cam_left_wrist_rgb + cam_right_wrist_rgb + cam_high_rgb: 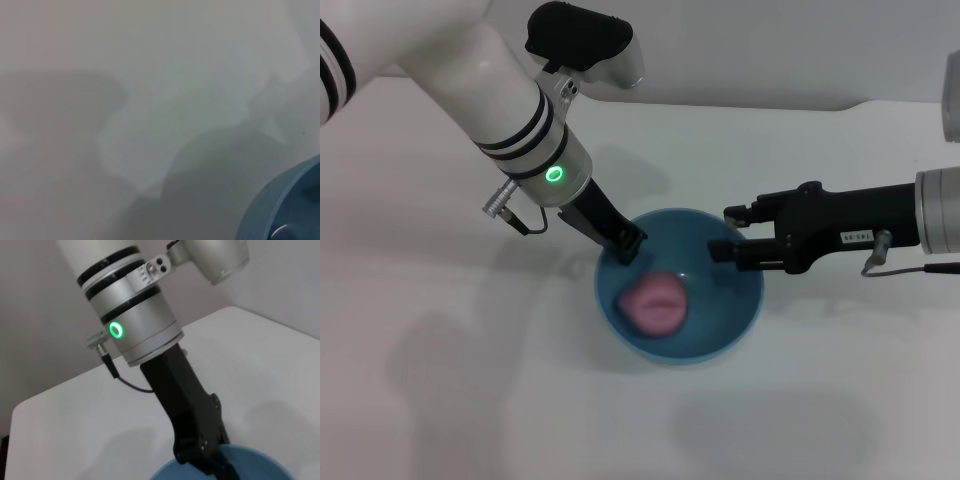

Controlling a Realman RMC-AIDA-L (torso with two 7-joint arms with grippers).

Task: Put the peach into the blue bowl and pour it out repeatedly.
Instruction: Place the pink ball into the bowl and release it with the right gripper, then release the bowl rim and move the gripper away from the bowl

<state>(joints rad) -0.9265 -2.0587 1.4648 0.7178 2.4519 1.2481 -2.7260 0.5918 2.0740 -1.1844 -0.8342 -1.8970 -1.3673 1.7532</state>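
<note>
Reaching down from the far left, the left hand [620, 245] has its dark fingers at the rim of the blue bowl [745, 305], apparently pinching the wall there, though whether they truly clamp it I cannot tell. The right hand [725, 250] comes in level from the right and sits at the opposite rim; its fingers are open above the bowl.

Inside the bowl, near the middle of its floor, lies the peach [653, 303], free of both hands.

The peach looks like a light, matte toy, probably slightly soft, so it should roll readily on the smooth glossy inside and tip out with little tilt. The bowl seems stiff and slick; a hold on the thin rim could slip, so a firm pinch across the wall is the sensible place.

Around them the white bench [840, 420] carries nothing else in sight. Only the two arms crowd the bowl, and a pour should go toward the near, open side.
</note>
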